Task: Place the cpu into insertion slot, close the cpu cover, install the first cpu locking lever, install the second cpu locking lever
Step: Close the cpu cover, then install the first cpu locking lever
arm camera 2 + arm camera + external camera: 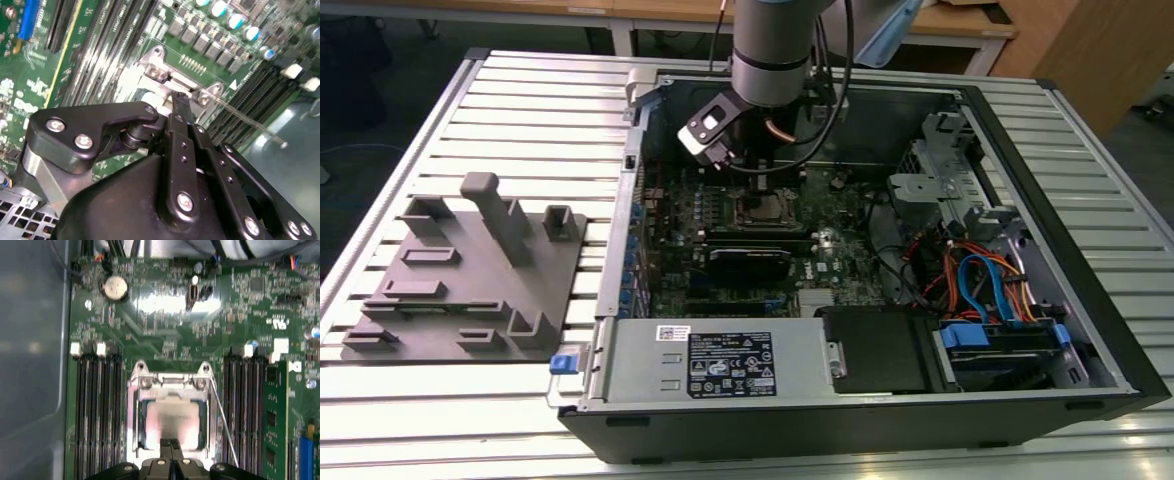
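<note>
Computer case (854, 425) lies open on desk (520, 90); fixture block (467, 290) on desk just beside case, at exterior view's left. Motherboard (670, 232) on case floor. Power supply (720, 365) along case's near edge. Drive bay (994, 345) and cables (974, 280) at exterior view's right. Insertion slot (765, 207) mid-board, toward far wall. Cpu (172, 422) in slot, cpu cover (170, 382) framing it, memory slots (97, 410) flanking both sides. Locking lever (225, 425) beside cover, angled away. Pincer (171, 442) over cpu's edge; contact unclear.
</note>
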Controlling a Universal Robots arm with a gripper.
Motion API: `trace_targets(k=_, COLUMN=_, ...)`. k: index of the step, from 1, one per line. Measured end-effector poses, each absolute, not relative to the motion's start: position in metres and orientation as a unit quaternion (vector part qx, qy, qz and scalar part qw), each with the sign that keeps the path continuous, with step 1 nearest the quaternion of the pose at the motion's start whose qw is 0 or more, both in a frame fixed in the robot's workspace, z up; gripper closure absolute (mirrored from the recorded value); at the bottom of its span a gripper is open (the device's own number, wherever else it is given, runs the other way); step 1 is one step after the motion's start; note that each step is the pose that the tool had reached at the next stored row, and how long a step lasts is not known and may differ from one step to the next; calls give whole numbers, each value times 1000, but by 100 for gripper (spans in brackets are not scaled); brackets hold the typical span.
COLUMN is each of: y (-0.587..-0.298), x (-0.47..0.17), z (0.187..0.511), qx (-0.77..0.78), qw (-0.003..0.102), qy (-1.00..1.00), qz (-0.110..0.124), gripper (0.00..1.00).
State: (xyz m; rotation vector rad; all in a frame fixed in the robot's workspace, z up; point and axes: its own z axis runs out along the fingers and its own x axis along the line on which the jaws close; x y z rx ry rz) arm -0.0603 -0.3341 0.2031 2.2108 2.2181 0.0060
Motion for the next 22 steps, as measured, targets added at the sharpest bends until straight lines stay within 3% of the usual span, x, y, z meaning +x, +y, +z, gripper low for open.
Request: trace_targets(k=22, y=-334, x=-39, z=203, qx=706, qw=5, qy=708, qz=2, gripper=90)
